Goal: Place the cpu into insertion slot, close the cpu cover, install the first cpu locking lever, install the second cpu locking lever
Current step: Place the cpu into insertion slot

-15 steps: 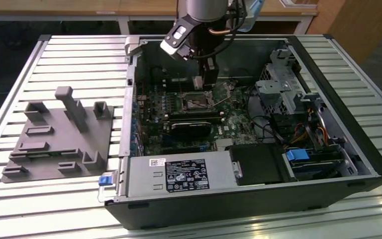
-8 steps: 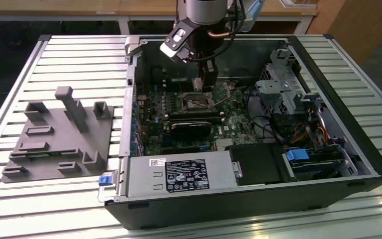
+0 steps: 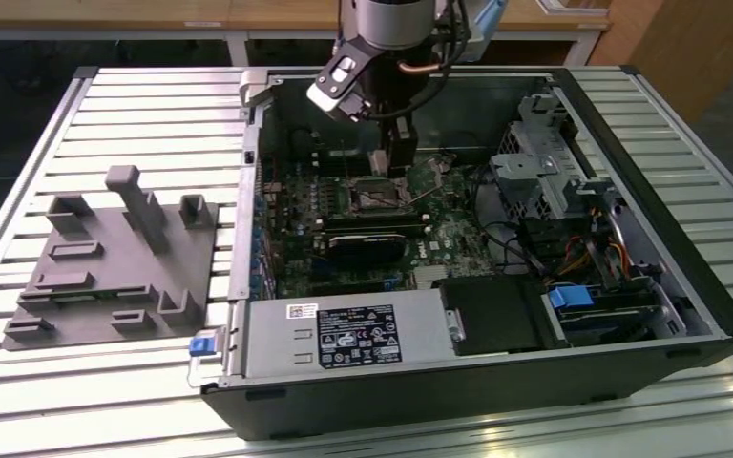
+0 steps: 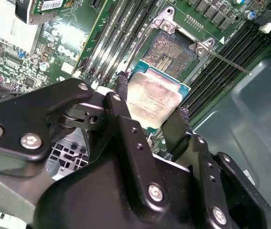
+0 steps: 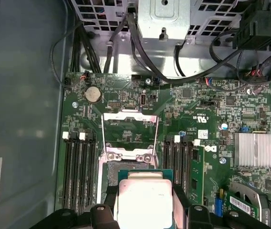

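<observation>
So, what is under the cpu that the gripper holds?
The open insertion slot: part of it, with its contacts, shows beyond the cpu, which the gripper grips by two edges. The rest of the slot is hidden by the chip.

Workshop: slatted metal bench (image 3: pixel 112 105), opened computer (image 3: pixel 469 396)

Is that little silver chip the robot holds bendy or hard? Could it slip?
Probably hard: the cpu has a flat metal top and sits unbent in the gripper. Likely light, being thin and small. It might slip, since only its narrow edges are pinched and the metal looks smooth.
</observation>
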Action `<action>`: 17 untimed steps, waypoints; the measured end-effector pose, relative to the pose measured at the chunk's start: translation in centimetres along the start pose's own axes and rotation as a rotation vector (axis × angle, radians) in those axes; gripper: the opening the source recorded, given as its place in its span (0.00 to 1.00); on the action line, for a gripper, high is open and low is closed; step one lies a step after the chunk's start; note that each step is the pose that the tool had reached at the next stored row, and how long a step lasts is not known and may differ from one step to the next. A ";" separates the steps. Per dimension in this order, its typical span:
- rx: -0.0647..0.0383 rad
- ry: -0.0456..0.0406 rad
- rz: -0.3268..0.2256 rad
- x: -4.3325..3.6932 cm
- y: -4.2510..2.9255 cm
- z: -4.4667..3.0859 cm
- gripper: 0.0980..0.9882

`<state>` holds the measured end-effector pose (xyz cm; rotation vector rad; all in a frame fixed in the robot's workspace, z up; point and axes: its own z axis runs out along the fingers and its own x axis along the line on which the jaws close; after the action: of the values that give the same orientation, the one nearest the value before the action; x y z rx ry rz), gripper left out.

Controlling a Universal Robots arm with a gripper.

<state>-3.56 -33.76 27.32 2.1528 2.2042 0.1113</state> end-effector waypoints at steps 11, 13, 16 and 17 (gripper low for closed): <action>0.000 -0.0008 0.000 -0.01 -0.13 1.17 0.49; 0.000 -0.0009 0.000 0.01 -0.17 1.52 0.49; 0.000 -0.0014 0.000 0.06 -0.20 1.82 0.49; 0.000 -0.0016 0.000 0.10 -0.21 1.90 0.49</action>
<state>-3.60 -33.64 25.40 2.1522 2.2034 0.1094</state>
